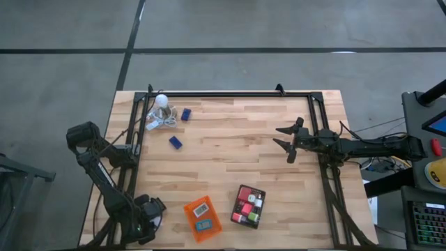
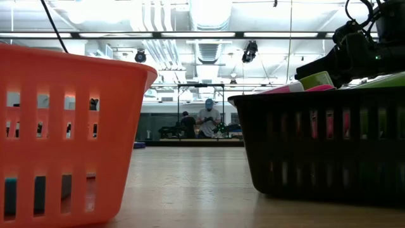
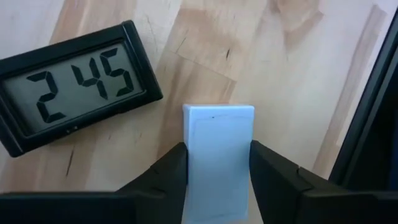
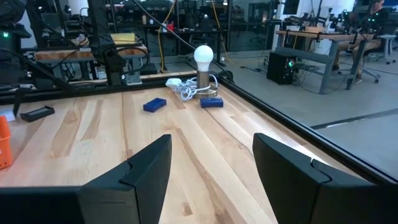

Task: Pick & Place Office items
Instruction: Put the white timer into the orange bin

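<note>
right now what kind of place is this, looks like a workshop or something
Most likely a robotics lab or industrial workshop. The wooden table stands on bare concrete floor, the right wrist view shows workbenches loaded with cables and equipment, and the low view shows exposed ceiling ducts over a person at a far bench.

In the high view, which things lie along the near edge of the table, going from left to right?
Left gripper → orange tray → black tray. The left gripper sits at the near left corner; its fingers flank a pale blue-white block.
</note>
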